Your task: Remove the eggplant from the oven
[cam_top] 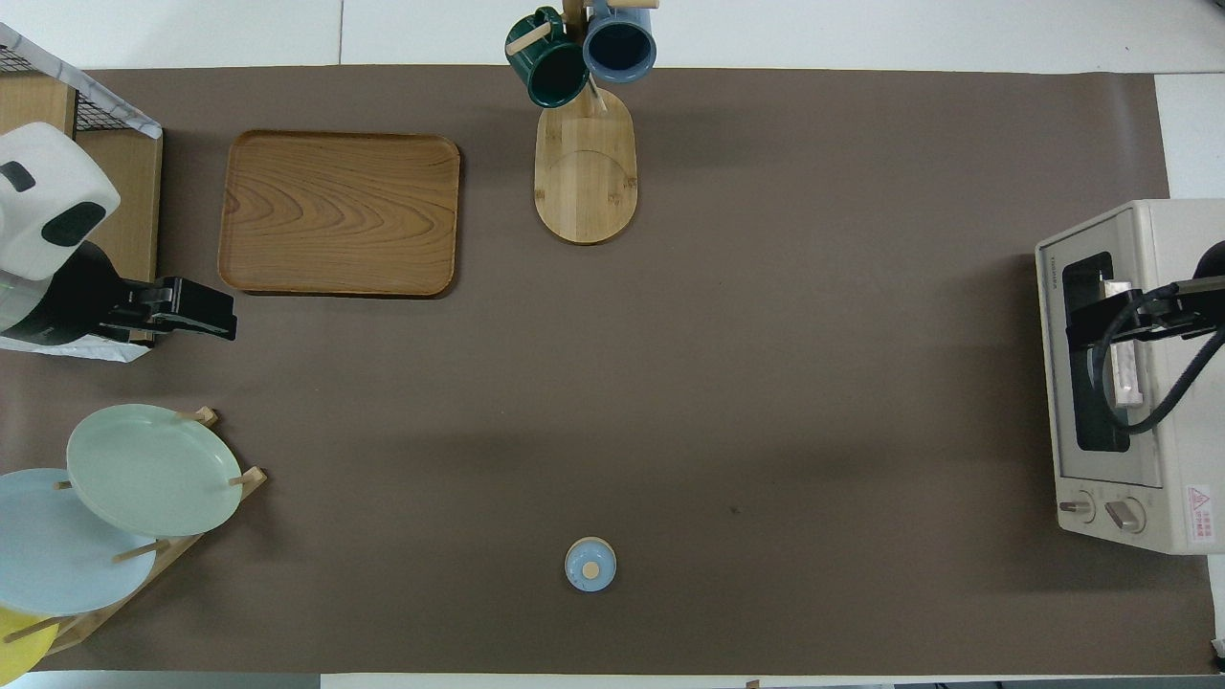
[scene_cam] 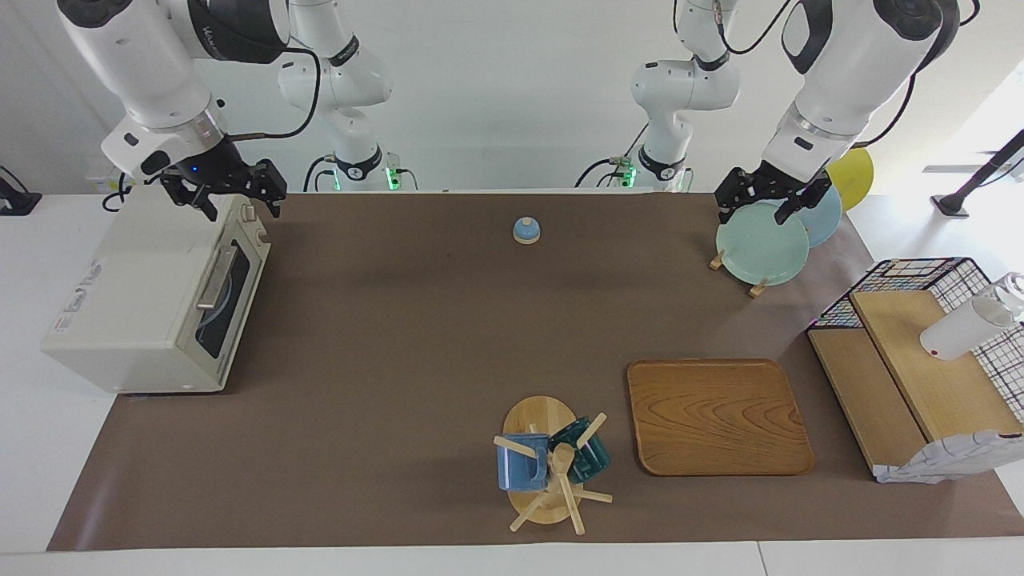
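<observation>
The cream-white oven [scene_cam: 136, 296] stands at the right arm's end of the table, also in the overhead view [cam_top: 1182, 230]. Its dark glass door is shut, with the metal bar handle [scene_cam: 218, 280] across it. The eggplant is hidden; only a pale curved shape shows through the glass. My right gripper [scene_cam: 240, 200] is open and empty, raised over the oven's corner nearest the robots; from above it lies over the door [cam_top: 1091, 325]. My left gripper [scene_cam: 756, 210] is open and empty and waits near the plate rack, also in the overhead view [cam_top: 206, 316].
A plate rack with a green plate [scene_cam: 760, 248] stands at the left arm's end. A wooden tray [scene_cam: 716, 416], a mug tree [scene_cam: 552, 468] with two mugs and a wooden shelf unit [scene_cam: 920, 360] lie farther from the robots. A small blue bell [scene_cam: 526, 230] sits near them.
</observation>
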`<state>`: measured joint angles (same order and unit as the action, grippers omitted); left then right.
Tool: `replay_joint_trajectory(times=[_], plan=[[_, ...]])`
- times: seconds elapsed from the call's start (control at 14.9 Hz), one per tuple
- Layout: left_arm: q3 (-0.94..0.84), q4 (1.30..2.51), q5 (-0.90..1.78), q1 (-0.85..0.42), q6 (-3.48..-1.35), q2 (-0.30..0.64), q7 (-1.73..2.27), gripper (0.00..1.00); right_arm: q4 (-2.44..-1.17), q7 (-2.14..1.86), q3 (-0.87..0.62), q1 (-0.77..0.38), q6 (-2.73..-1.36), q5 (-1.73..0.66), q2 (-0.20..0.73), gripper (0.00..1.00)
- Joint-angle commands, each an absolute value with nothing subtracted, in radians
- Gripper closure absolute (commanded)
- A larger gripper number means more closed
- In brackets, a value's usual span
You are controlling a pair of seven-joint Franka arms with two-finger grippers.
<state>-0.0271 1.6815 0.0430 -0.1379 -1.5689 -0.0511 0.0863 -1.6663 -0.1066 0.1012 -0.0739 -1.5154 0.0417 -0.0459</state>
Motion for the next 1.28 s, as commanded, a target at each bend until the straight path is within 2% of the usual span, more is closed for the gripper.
replay_joint_trajectory(times=[0.0,0.4,0.47,0.54,0.6,0.67,0.94,1.21], plan=[[-0.028,1.687,0.023,-0.137,-1.572,-0.061,0.084,0.00,-1.678,-0.095,0.097,-0.066,-1.536,0.018,-0.060,0.00],[-0.028,1.689,0.025,-0.137,-1.572,-0.061,0.086,0.00,-1.696,-0.118,0.097,-0.057,-1.548,0.023,-0.064,0.00],[-0.028,1.689,0.023,-0.137,-1.572,-0.061,0.084,0.00,-1.727,-0.168,0.098,-0.057,-1.578,0.020,-0.074,0.08],[-0.028,1.689,0.023,-0.137,-1.572,-0.061,0.084,0.00,-1.765,-0.236,0.100,-0.057,-1.619,0.020,-0.093,0.47],[-0.028,1.689,0.025,-0.137,-1.572,-0.061,0.086,0.00,-1.796,-0.289,0.104,-0.054,-1.655,0.020,-0.104,0.95],[-0.028,1.689,0.023,-0.137,-1.572,-0.061,0.086,0.00,-1.813,-0.304,0.106,-0.046,-1.681,0.020,-0.106,1.00],[-0.028,1.689,0.023,-0.137,-1.572,-0.061,0.084,0.00,-1.908,-0.287,0.107,-0.012,-1.770,0.018,-0.135,1.00],[-0.028,1.689,0.023,-0.137,-1.572,-0.061,0.086,0.00,-1.982,-0.079,0.107,0.024,-1.810,0.087,-0.137,1.00]])
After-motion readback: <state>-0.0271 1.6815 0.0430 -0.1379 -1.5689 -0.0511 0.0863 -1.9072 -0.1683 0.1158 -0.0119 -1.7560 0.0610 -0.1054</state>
